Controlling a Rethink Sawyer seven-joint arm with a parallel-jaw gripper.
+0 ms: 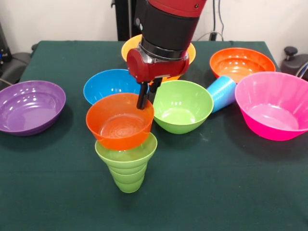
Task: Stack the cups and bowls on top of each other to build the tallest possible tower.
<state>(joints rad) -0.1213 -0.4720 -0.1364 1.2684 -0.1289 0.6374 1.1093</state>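
Sawyer arm point(166, 26): fat cylindrical black segment w/ glossy red cap at top edge, silver ring below. Wrist block glossy red, rounded, small dark port on side. Gripper point(144, 98): slim black fingers point(142, 96), straight, narrow, matte, hanging under red block.

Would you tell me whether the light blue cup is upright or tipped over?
Tipped: the light blue cup lies on its side between the green bowl and pink bowl.

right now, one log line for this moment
gripper: shut on orange bowl rim | orange bowl: over green cup | blue cup: on its side | tower: none yet
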